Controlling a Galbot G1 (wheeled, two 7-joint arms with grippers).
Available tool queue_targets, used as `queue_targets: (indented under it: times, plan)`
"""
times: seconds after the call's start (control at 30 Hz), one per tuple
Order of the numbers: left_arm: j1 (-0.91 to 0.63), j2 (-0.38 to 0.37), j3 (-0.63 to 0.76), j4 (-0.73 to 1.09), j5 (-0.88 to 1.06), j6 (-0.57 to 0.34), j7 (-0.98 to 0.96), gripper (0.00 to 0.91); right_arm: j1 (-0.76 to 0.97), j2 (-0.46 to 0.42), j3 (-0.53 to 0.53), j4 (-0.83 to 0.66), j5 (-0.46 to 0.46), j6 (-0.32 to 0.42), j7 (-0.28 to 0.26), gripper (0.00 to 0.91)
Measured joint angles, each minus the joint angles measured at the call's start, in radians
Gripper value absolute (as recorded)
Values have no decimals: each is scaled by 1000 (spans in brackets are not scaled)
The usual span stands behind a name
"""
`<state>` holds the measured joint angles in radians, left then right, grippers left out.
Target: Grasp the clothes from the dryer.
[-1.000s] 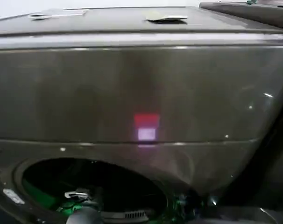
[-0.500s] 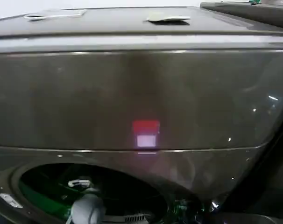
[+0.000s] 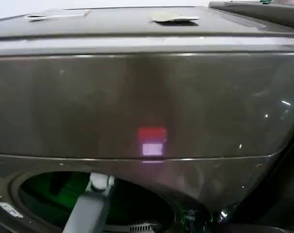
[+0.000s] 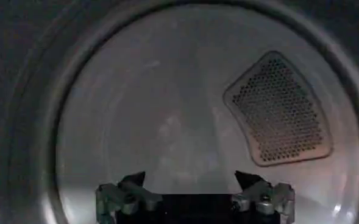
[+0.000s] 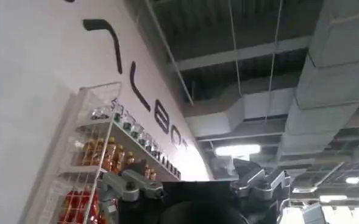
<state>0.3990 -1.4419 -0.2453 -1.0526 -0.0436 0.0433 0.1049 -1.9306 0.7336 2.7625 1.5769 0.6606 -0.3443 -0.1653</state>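
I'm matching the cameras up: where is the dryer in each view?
Head view: the dryer spans the picture; the left arm reaches into its porthole, lower left.
Left wrist view: inside the drum, the open left gripper faces the perforated vent.
Right wrist view: the open right gripper points at a wall and ceiling instead.
Shared landmark: the round drum opening.

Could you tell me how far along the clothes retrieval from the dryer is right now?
Done: the dryer door is open and the left arm reaches into its porthole. In hand: the left gripper is open and empty, facing the drum's back wall. Left: finding and grasping the clothes. The right gripper points away, idle.
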Motion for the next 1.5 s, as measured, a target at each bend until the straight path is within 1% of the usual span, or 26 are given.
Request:
queue_targets:
  times: [0.17, 0.4, 0.7, 0.97, 1.17, 1.37, 1.4, 1.43, 1.47, 1.5]
  plan:
    - [-111, 5, 39, 165, 157, -38, 180, 907, 10, 2, -11, 9, -2, 0, -8, 907]
    - [-260, 23, 157, 379, 409, -109, 422, 907, 10, 14, -13, 12, -4, 4, -18, 907]
    - [-404, 40, 295, 556, 685, -177, 674, 907, 16, 30, -22, 29, -6, 6, -28, 907]
    - [-484, 22, 365, 655, 888, -179, 824, 907, 20, 37, -27, 41, -6, 6, -32, 907]
    - [-501, 4, 410, 704, 959, -173, 881, 907, 19, 42, -28, 48, -6, 6, -35, 907]
    - [-508, -19, 444, 747, 988, -164, 905, 907, 17, 48, -27, 50, -6, 8, -37, 907]
    - [-510, -23, 447, 754, 991, -163, 909, 865, 16, 48, -27, 50, -6, 8, -37, 907]
    - [-510, -25, 449, 760, 992, -162, 911, 751, 14, 49, -25, 50, -6, 9, -38, 907]
    - [-512, -28, 451, 766, 992, -160, 913, 546, 13, 50, -24, 50, -6, 10, -38, 907]
    - [-512, -30, 452, 772, 991, -159, 916, 444, 13, 50, -24, 50, -6, 10, -39, 907]
